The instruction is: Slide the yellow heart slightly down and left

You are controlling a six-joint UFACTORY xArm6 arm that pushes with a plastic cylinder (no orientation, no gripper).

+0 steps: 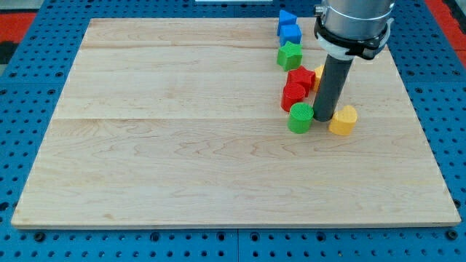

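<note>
The yellow heart [343, 120] lies on the wooden board [182, 145] at the view's right, about mid-height. My tip [322, 119] stands just left of the heart, between it and a green round block [300, 118]; whether it touches either I cannot tell. The dark rod rises from there to the arm at the view's top right.
A red star-like block [301, 78] and a red block [293, 94] sit just above the green round block. A green star-like block [289, 54] and two blue blocks [289, 28] lie higher up. A second yellow block [319, 73] peeks from behind the rod.
</note>
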